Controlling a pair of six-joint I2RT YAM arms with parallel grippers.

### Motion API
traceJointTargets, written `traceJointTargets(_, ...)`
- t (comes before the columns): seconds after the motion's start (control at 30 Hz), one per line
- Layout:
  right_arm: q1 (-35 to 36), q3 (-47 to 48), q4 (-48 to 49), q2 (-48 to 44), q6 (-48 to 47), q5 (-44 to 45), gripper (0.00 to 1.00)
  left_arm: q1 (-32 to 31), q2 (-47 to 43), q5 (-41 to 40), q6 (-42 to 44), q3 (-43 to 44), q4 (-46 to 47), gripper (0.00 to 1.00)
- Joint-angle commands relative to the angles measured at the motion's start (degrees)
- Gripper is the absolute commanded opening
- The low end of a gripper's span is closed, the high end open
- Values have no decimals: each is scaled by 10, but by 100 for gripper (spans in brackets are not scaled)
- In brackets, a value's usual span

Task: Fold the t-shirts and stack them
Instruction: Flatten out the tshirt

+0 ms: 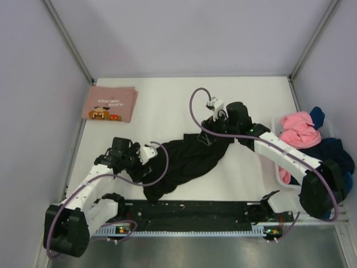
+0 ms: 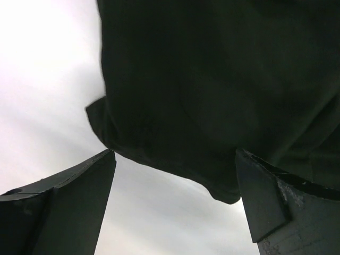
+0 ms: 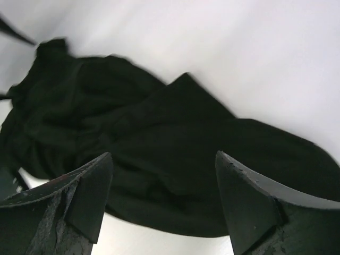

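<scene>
A black t-shirt (image 1: 187,162) lies crumpled in a long heap across the middle of the table. A folded pink t-shirt with a cartoon print (image 1: 110,104) lies at the far left. My left gripper (image 1: 146,153) is open and empty at the shirt's left end; in the left wrist view (image 2: 175,159) the shirt's edge (image 2: 212,106) hangs just beyond the fingers. My right gripper (image 1: 213,129) is open and empty over the shirt's far right end; in the right wrist view (image 3: 164,162) black cloth (image 3: 159,143) lies between and beyond its fingers.
A white basket (image 1: 279,174) at the right edge holds unfolded pink (image 1: 299,129), navy and blue shirts (image 1: 334,151). Metal frame posts stand at the far corners. A black base rail (image 1: 189,212) runs along the near edge.
</scene>
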Motion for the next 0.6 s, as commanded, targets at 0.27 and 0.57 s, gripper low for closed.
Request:
traceJointTargets(0.27,90,13,27,140,-154,-200,79,-4,64,-37,50,-40,77,85)
traceJointTargets(0.57,115,63,45,235,-133,-95,28,-4,42,-41,25,-9,47,0)
